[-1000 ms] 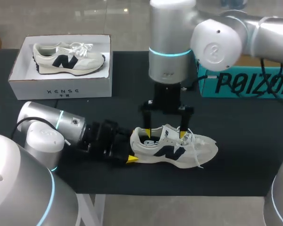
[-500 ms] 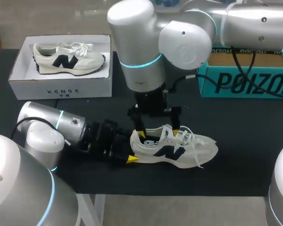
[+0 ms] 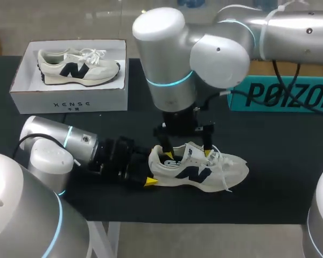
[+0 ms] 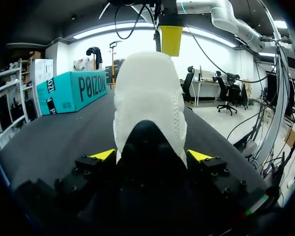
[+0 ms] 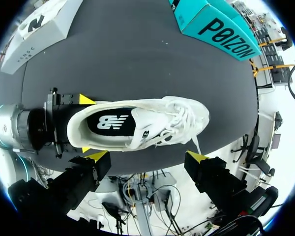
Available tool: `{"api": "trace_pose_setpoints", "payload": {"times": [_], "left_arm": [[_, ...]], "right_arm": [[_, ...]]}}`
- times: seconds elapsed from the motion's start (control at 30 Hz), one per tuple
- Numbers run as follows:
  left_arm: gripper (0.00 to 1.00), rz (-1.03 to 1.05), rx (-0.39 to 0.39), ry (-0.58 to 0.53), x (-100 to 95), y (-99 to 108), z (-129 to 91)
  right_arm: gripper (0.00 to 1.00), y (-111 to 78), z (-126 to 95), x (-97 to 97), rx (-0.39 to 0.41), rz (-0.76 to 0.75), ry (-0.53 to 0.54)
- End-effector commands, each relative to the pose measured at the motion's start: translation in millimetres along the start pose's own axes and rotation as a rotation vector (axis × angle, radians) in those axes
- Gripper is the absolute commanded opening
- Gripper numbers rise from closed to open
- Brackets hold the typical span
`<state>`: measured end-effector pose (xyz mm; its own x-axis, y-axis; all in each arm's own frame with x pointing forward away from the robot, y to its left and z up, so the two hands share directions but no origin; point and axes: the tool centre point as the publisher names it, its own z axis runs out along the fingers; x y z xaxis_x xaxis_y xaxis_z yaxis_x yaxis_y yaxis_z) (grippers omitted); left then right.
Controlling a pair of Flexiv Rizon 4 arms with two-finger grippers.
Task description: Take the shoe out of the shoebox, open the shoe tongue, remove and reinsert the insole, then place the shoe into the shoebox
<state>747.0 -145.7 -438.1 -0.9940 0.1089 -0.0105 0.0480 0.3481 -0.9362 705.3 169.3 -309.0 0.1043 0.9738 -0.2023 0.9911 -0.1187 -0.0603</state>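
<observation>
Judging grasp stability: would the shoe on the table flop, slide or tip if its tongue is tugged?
Likely not slide: the left claw grips the shoe by its heel. Its mesh upper looks soft, so the tongue should flex. Laces might snag.

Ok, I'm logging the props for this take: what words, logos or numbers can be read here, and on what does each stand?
"POIZON": side of the teal box.
"XENSE": front wall of the white shoebox; the line under it is too small to read.
"N": side of the shoe on the table, and of the second shoe in the shoebox.
"NB" monogram: the insole.
No numbers visible.
</observation>
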Motion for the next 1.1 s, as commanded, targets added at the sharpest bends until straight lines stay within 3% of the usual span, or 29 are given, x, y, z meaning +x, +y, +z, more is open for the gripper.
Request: {"api": "trace_pose_setpoints", "payload": {"times": [0.03,0.5,0.53,0.57,0.6,0.63,0.8,1.1], "left_arm": [[0.00,0.000,-0.004,-0.001,-1.1,3,3],[0.00,0.000,-0.004,-0.001,-1.1,3,3],[0.00,0.000,-0.004,-0.001,-1.1,3,3],[0.00,0.000,-0.004,-0.001,-1.1,3,3],[0.00,0.000,-0.004,-0.001,-1.1,3,3],[0.00,0.000,-0.004,-0.001,-1.1,3,3],[0.00,0.000,-0.004,-0.001,-1.1,3,3],[0.00,0.000,-0.004,-0.001,-1.1,3,3]], "right_arm": [[1.00,8.4,10,1.5,0.007,-0.010,0.004],[1.00,26.0,37,-7.3,0.040,-0.021,-0.017],[0.84,27.7,39,-8.3,0.042,-0.022,-0.017],[0.46,29.7,40,-9.9,0.043,-0.024,-0.016],[0.27,31.4,40,-11.6,0.044,-0.024,-0.017],[0.00,32.9,40,-13.9,0.046,-0.023,-0.018],[0.00,33.1,38,-28.9,0.048,0.001,-0.015],[0.00,17.3,18,-62.4,0.017,0.067,-0.015]]}}
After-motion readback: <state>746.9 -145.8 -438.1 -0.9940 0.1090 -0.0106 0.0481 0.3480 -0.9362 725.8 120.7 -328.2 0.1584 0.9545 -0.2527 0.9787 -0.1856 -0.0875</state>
